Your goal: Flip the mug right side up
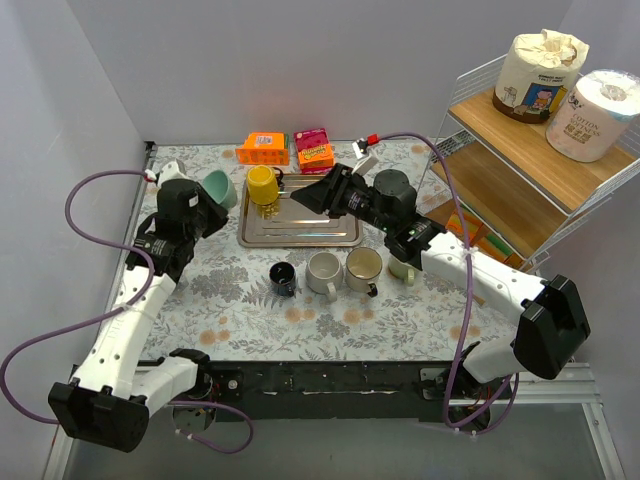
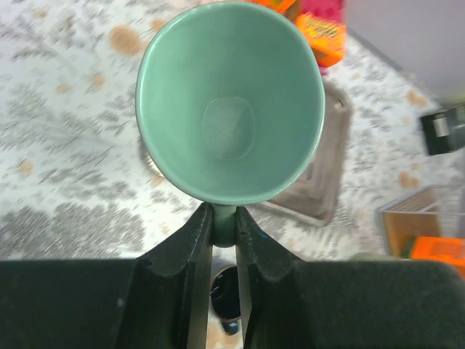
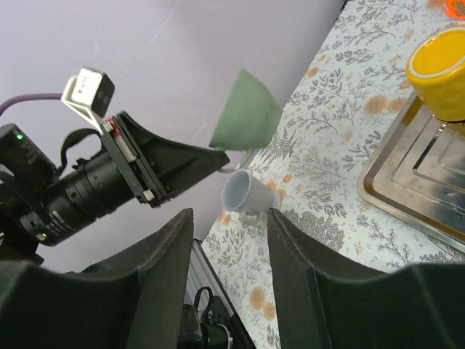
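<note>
My left gripper [image 1: 207,203] is shut on the handle of a green mug [image 1: 218,187] and holds it in the air above the table's far left, tilted on its side. In the left wrist view the mug's open mouth [image 2: 231,102] faces the camera, and the handle is pinched between the fingers [image 2: 200,233]. The right wrist view shows the green mug [image 3: 245,110] from outside, held up by the left arm. My right gripper [image 1: 320,195] is open and empty above the metal tray [image 1: 300,236], pointing left toward the mug.
A yellow mug [image 1: 263,185] stands at the tray's far left. A black mug [image 1: 282,277], a white mug [image 1: 322,272] and a beige mug [image 1: 364,268] stand in a row in front. Another white mug [image 3: 243,193] lies at the far left. Snack boxes [image 1: 262,149] and a wire shelf [image 1: 520,150] stand behind and to the right.
</note>
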`<state>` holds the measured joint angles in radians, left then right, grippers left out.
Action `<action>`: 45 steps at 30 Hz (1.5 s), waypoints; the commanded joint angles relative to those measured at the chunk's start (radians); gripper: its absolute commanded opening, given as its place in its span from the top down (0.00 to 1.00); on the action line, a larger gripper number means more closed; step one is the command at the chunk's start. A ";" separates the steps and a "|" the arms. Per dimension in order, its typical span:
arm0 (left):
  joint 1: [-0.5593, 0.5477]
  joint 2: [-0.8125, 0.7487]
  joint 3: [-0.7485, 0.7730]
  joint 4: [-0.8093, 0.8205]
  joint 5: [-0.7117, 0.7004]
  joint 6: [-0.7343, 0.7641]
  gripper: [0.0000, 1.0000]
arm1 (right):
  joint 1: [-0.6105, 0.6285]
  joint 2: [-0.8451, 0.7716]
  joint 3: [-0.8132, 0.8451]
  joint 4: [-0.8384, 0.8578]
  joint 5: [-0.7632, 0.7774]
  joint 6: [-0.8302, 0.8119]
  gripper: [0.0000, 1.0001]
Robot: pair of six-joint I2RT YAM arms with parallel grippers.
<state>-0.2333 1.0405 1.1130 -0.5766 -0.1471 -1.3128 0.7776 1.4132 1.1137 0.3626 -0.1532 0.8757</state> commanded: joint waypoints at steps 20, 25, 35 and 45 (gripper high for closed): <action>-0.001 -0.096 -0.418 -0.063 -0.238 -0.155 1.00 | -0.043 -0.010 -0.008 -0.030 -0.091 0.003 0.49; -0.001 -0.093 -0.486 -0.034 -0.220 -0.175 1.00 | -0.051 -0.016 -0.009 -0.040 -0.100 0.003 0.49; -0.001 0.024 -0.444 -0.112 -0.270 -0.224 1.00 | -0.061 -0.036 -0.028 -0.050 -0.115 0.011 0.49; -0.001 0.039 -0.409 -0.210 -0.270 -0.322 0.85 | -0.077 -0.065 -0.060 -0.047 -0.111 0.017 0.49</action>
<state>-0.2359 1.0885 0.6720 -0.7033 -0.3748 -1.5761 0.7097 1.3926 1.0630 0.2844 -0.2577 0.8875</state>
